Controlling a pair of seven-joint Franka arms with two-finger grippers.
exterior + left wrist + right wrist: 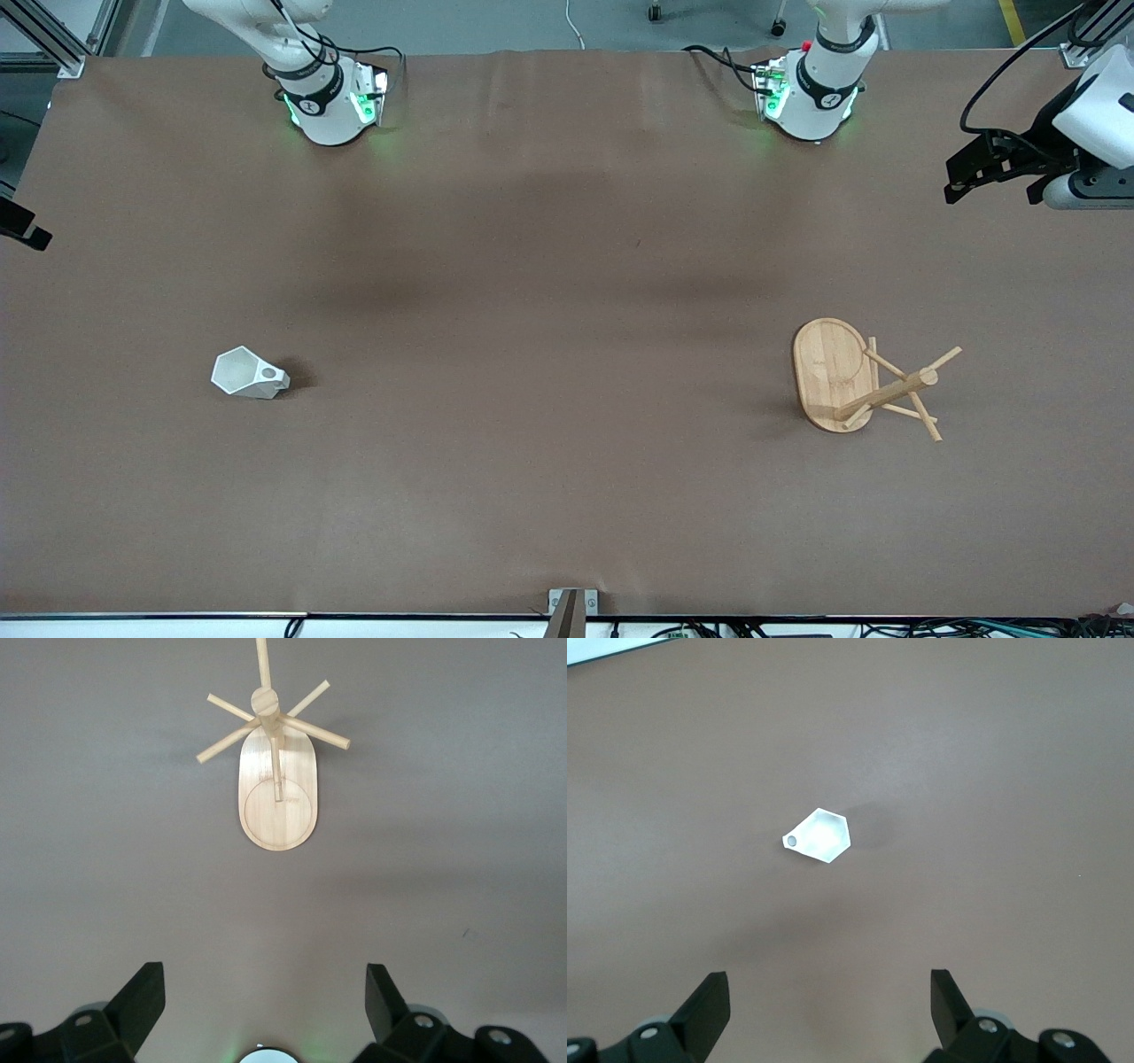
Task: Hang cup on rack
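The small white faceted cup (248, 372) sits on the brown table toward the right arm's end, its open mouth showing and its pierced handle pointing toward the table's middle. From high above, the right wrist view shows the cup (819, 836) well clear of my open, empty right gripper (830, 997). The bamboo rack (890, 390) stands on its oval base (828, 368) toward the left arm's end, pegs spreading from the post. My left gripper (266, 992) hangs open and empty high above the table, with the rack (276, 771) some way off.
The brown mat (567, 310) covers the whole table. Both arm bases (332, 97) (811, 93) stand at the table's edge farthest from the front camera. A small metal bracket (571, 607) sits at the nearest edge.
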